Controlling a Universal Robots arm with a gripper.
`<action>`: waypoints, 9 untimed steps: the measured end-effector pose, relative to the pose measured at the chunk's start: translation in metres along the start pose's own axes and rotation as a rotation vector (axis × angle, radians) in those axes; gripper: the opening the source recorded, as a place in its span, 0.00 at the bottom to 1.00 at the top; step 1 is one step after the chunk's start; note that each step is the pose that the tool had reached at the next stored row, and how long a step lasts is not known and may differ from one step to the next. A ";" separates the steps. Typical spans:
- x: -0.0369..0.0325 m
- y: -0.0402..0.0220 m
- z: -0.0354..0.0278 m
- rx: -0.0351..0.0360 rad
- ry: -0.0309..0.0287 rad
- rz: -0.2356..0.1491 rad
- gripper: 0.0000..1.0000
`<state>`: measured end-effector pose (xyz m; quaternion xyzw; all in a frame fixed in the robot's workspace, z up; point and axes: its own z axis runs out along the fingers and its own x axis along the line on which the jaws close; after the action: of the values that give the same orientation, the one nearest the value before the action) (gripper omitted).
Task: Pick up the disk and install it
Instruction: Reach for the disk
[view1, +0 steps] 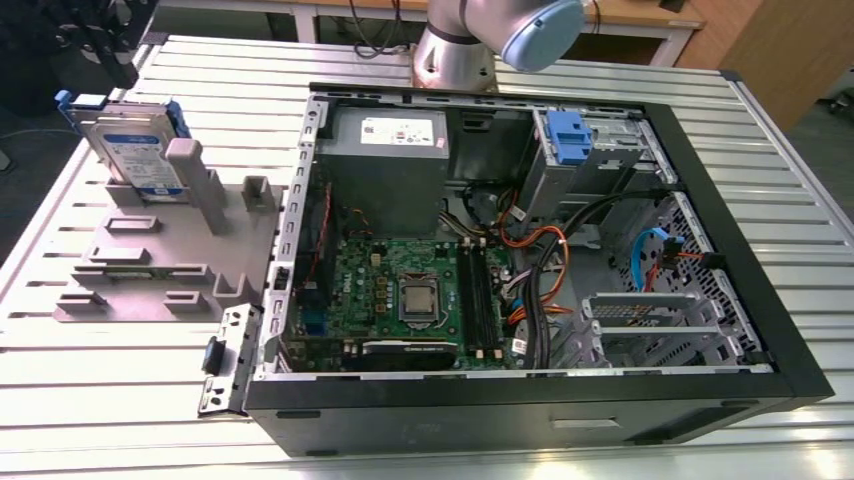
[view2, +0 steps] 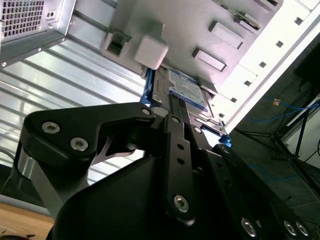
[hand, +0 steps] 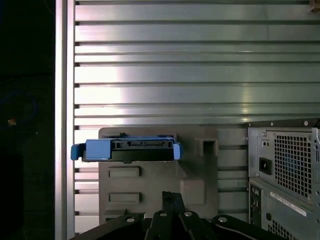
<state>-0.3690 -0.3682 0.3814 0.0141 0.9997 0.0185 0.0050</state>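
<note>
Closest to my wrist cameras is the gripper (hand: 171, 196), its fingers (view2: 171, 107) pressed together on nothing, poised above the grey fixture (hand: 160, 175) and apart from everything. Just beyond the fingertips stands the disk (hand: 142, 146). It sits on edge in one of the fixture's slots, with its blue bracket wrapped around it and its labelled face showing in the second wrist view (view2: 186, 90). I take that upright stance to be deliberate: it leaves the upper edge and both flat faces free, so a grasp from above has something to close on. In the exterior view the disk (view1: 134, 150) and fixture (view1: 147, 270) sit near the far corner of the bench (view1: 120, 400), on the exterior view's left, not yet lifted. Farther along, the computer case (view1: 534, 405) lies on its side across the middle of the bench with its cover off. I judge that this exposes its bays from above. At its far end, beside the grey power supply (view1: 387, 150), a blue latch (view1: 567, 135) marks a drive bay with no labelled drive in it.
</note>
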 end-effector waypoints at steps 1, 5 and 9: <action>0.0033 0.0008 0.0004 0.0000 0.0006 0.000 0.11; 0.0169 0.0044 0.0035 0.0002 0.0024 0.000 0.11; 0.0282 0.0105 0.0088 0.0014 0.0052 0.000 0.11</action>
<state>-0.3968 -0.3565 0.3726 0.0141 0.9997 0.0179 0.0024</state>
